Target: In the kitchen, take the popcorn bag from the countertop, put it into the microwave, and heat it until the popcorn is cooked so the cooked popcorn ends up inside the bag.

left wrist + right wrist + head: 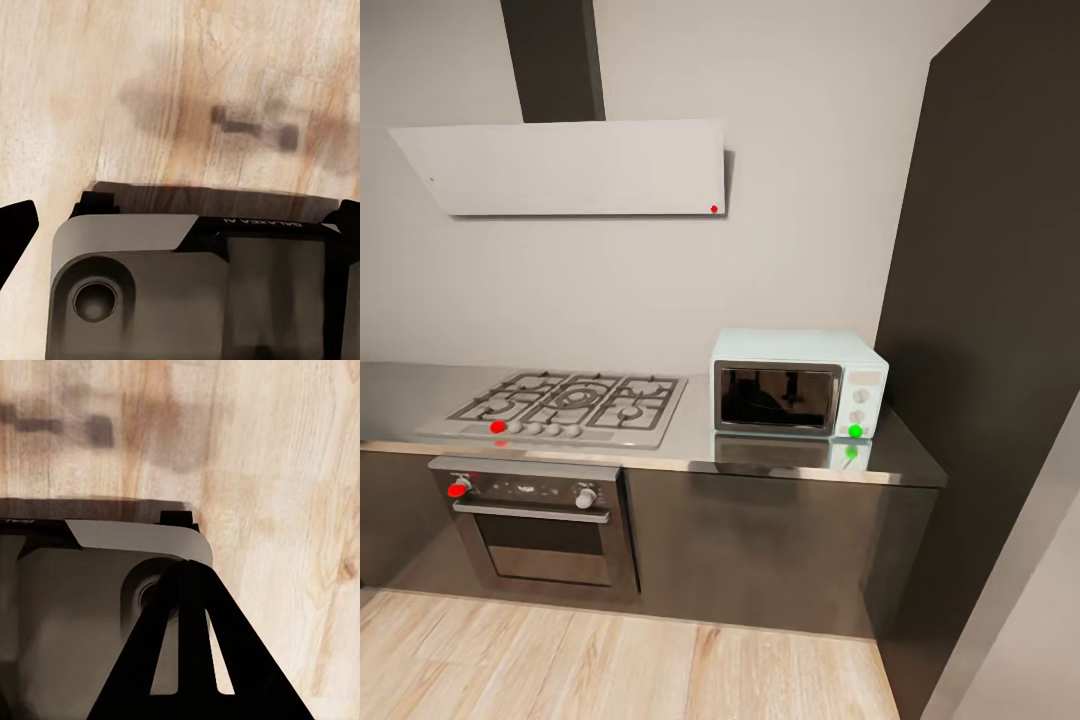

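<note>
Head view: microwave (798, 382) sits on the countertop (690, 447) at its right end, door shut, dark glass facing out, a green dot at the lower corner of its knob panel. Left of it, a small gap away, a gas hob (565, 405) is set into the worktop, with a red dot at its front edge. Under the hob is a black oven (538, 522) with a steel handle and a red dot on its left knob. Above the hob, a white hood (575, 167) hangs on the wall. A dark tall panel (990, 330) stands right of the microwave. Wood floor (610, 660) lies in front.

Left wrist view: the robot's grey base (195, 285) over wood floor; a black finger tip (15, 229) at the edge. Left gripper state: cannot tell.

Right wrist view: black finger (199, 660) in front of the grey base, floor beyond. Right gripper state: cannot tell.
</note>
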